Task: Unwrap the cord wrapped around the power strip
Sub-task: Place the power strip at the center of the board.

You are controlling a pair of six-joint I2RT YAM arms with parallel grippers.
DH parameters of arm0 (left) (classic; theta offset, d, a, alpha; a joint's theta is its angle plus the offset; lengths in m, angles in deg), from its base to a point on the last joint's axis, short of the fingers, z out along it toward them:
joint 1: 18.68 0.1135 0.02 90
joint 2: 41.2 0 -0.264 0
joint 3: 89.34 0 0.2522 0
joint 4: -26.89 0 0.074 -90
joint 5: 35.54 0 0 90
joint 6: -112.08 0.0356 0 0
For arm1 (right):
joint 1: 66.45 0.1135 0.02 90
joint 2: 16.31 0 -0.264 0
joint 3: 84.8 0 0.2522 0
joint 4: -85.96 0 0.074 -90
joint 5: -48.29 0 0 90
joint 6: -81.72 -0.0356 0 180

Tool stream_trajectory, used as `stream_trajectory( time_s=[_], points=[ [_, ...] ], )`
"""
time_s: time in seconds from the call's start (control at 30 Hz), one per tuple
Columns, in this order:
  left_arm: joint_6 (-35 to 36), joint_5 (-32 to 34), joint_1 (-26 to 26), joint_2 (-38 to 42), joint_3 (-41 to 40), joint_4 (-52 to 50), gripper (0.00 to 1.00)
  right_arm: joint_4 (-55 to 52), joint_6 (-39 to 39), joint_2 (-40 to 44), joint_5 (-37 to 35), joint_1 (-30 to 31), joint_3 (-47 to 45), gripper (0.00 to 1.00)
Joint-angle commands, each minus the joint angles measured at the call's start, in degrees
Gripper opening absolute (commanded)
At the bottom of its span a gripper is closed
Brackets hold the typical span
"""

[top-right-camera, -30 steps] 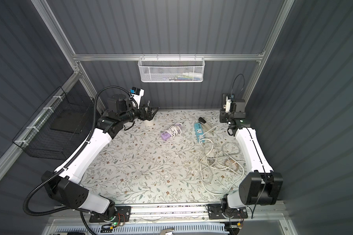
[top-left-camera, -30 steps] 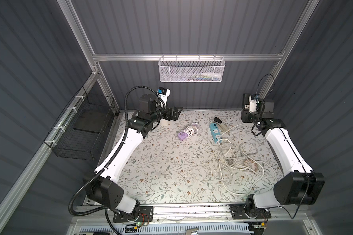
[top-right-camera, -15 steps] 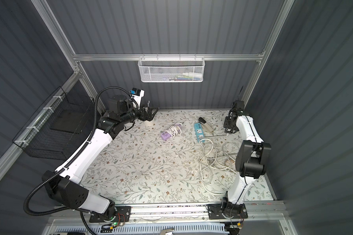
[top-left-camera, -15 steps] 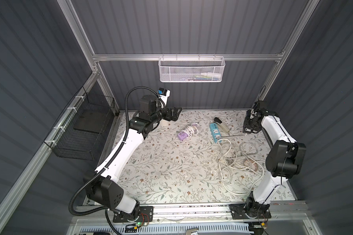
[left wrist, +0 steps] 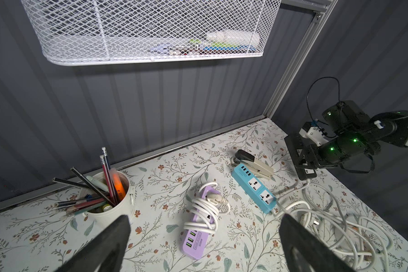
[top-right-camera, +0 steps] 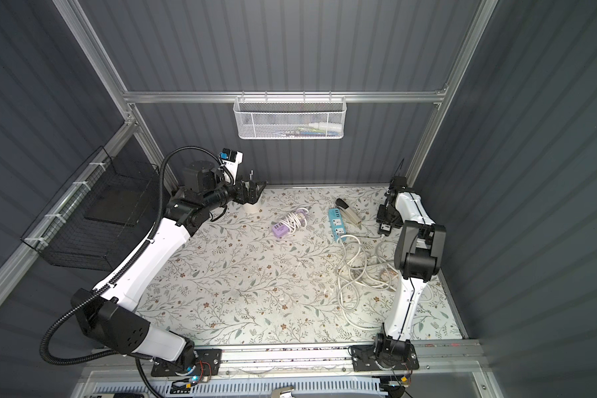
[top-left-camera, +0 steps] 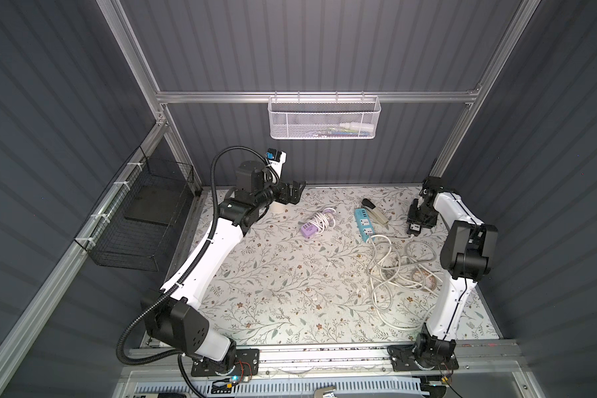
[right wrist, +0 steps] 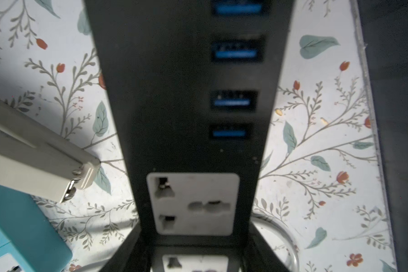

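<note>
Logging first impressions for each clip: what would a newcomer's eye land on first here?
Probably the right gripper clamping a black power strip, tilted, near the far right corner of the table, beside a sprawling heap of loose white cord along the right side. Next, the purple power strip toward the back middle, its cord wound around it, with the left gripper open and hovering at the far left.

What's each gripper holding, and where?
Right gripper clamps the black power strip across its long sides, near the socket end. Left gripper is open, holding nothing.
</note>
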Motion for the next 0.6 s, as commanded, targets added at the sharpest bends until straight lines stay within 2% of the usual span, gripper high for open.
stream_trajectory(
  time_s=[0.0, 0.4, 0.47, 0.57],
  points=[
    [0.4, 0.4, -0.1, -0.1, 0.3, -0.2, 1.0, -1.3, -0.6, -0.9, 0.6, -0.5, 2.2, 0.0],
    [0.1, 0.2, -0.1, -0.5, 0.7, -0.5, 1.0, -0.9, -1.4, -4.0, 2.7, -0.6, 2.3, 0.04],
    [0.0, 0.1, -0.1, -0.6, 0.9, -0.7, 1.0, -0.8, -1.3, -4.2, 2.7, -0.6, 2.1, 0.07],
    [-0.1, -0.1, -0.1, -0.7, 0.8, -0.7, 1.0, -0.8, -1.1, -4.3, 2.5, -0.6, 2.0, 0.18]
  ],
)
